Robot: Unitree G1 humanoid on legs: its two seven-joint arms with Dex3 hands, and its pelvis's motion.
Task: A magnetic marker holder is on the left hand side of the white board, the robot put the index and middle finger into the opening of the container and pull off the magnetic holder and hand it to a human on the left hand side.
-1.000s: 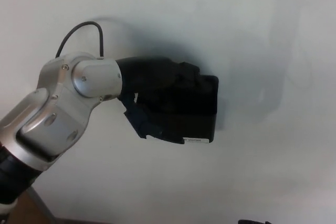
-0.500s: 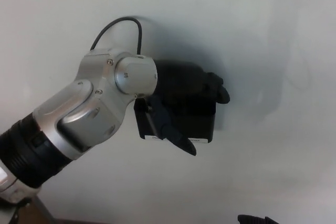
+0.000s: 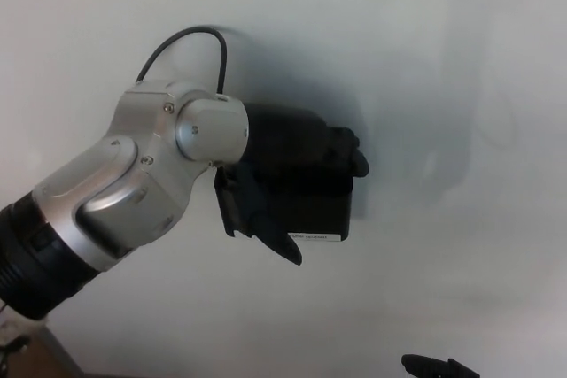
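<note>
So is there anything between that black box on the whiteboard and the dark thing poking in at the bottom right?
No: the head view shows only bare whiteboard between the marker holder and that dark object.

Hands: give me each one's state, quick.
Left hand: at the black marker holder on the whiteboard, one fingertip past its bottom edge; a firm hold cannot be told.
Right hand: only a dark tip shows at the bottom edge; cannot be told.

Left hand: black against the black marker holder, outlines merging, so the grip cannot be told; holder's opening hidden behind the hand; holder's white label too small to read; right hand: only a dark sliver, cut off by the bottom edge.
</note>
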